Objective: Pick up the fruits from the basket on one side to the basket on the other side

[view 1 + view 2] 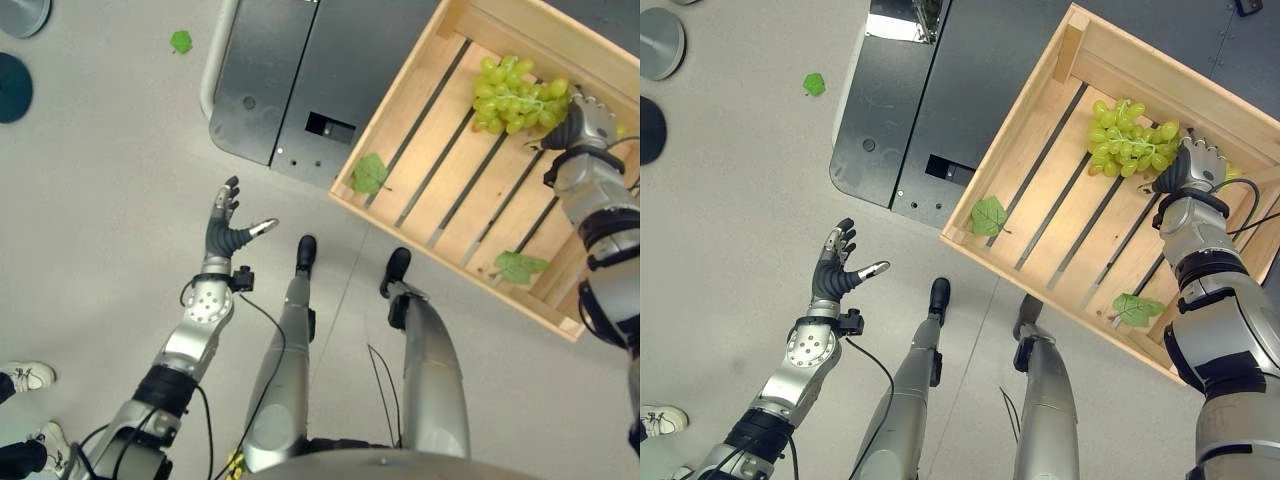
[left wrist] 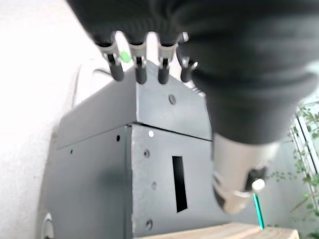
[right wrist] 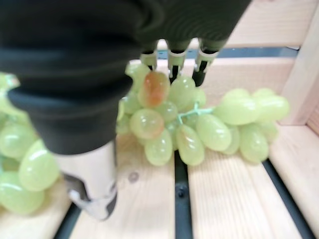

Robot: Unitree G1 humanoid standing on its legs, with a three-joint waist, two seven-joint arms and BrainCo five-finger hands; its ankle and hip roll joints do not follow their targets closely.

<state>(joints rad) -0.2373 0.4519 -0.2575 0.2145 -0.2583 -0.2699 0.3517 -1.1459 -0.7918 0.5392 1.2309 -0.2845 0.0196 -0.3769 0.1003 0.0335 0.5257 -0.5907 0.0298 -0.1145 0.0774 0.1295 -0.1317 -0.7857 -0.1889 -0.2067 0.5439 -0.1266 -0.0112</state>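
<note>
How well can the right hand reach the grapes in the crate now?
Probably yes. The right hand is inside the wooden crate, right beside the grapes, fingers over the bunch, and nothing lies between them.

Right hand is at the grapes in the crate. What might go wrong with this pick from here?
1. The right hand sits at one end of the grapes, so the loose bunch may sag, or grapes may drop off when lifted.
2. The grapes lie close to the crate wall, which may crowd the fingers.
3. The crate floor is slatted; a dropped grape may lodge in a gap.
</note>
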